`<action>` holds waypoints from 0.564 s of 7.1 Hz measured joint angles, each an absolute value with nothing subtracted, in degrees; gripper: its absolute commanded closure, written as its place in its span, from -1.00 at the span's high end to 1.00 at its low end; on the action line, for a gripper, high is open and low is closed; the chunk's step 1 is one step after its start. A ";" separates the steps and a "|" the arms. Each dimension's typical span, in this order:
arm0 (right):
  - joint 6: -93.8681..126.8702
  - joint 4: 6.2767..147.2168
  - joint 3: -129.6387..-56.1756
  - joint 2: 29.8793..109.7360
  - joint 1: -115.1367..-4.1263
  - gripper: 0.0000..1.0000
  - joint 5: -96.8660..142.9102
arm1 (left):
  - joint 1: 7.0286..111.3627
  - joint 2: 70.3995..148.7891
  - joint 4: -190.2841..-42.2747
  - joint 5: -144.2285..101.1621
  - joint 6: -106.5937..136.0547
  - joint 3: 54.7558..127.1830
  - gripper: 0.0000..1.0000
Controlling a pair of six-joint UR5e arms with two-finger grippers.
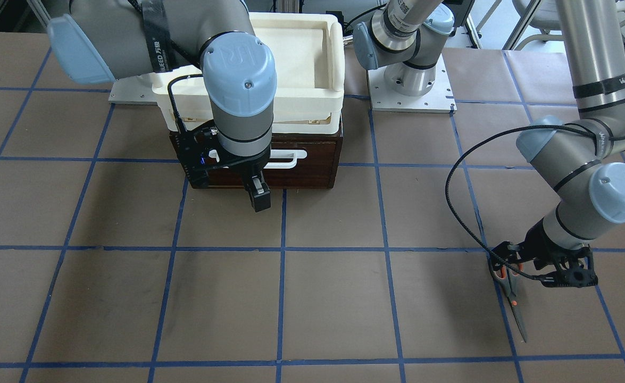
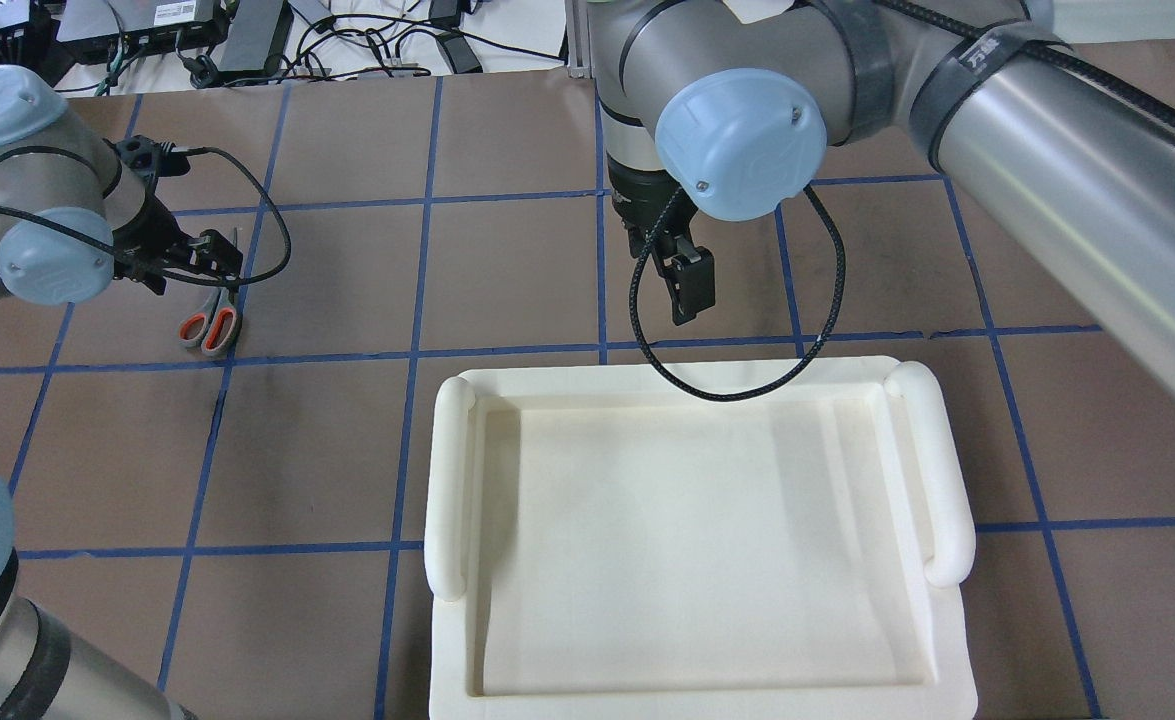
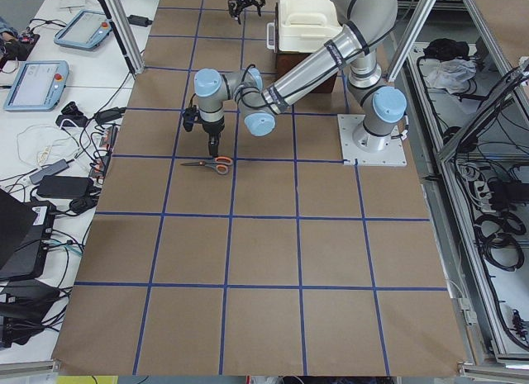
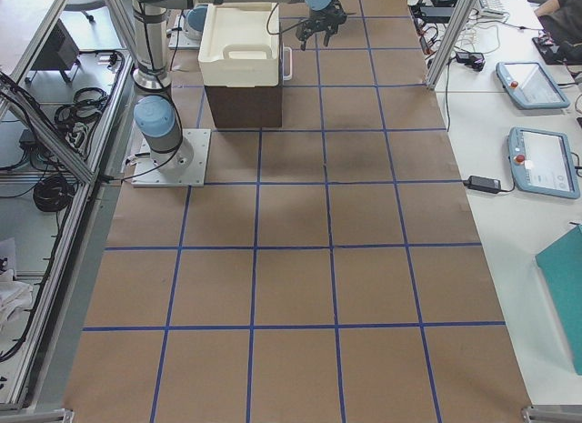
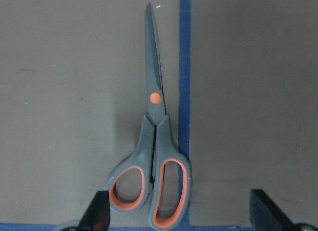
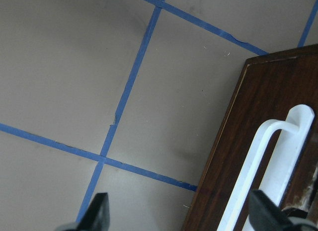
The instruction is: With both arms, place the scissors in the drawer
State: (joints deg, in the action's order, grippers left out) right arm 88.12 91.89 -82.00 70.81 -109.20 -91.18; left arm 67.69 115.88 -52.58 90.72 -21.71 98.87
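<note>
The scissors (image 5: 156, 141) lie flat and closed on the brown table beside a blue tape line, blades pointing away from the robot; they also show in the front view (image 1: 511, 298) and the overhead view (image 2: 209, 325). My left gripper (image 5: 181, 218) is open just above the orange-red handles, one finger on each side, holding nothing. The dark brown drawer (image 1: 312, 175) is shut, and its white bar handle (image 1: 291, 158) faces the table's middle. My right gripper (image 1: 259, 194) is open and empty in front of that handle (image 6: 273, 166), apart from it.
A white foam tray (image 1: 301, 58) sits on top of the drawer cabinet and hides it in the overhead view (image 2: 697, 530). The arm bases (image 1: 410, 85) stand beside the cabinet. Blue tape lines grid the brown table (image 1: 333, 298).
</note>
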 measured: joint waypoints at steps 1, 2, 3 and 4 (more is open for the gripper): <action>90.06 91.85 -82.00 69.85 -109.50 1.00 -90.95 | 67.29 117.59 -51.60 90.23 -21.56 98.83 0.97; 92.14 91.80 -82.00 68.78 -109.88 1.00 -90.63 | 66.96 119.02 -51.21 90.20 -21.43 98.75 0.97; 94.09 91.73 -82.00 67.70 -110.19 1.00 -89.73 | 66.80 120.10 -50.82 90.31 -21.54 98.62 0.98; 95.34 91.52 -82.00 66.92 -110.32 1.00 -88.64 | 66.75 120.99 -49.92 90.22 -21.74 98.41 1.00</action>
State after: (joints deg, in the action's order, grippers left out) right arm 95.34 91.52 -82.00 66.92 -110.32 -88.64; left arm 66.75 120.99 -49.92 90.22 -21.74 98.41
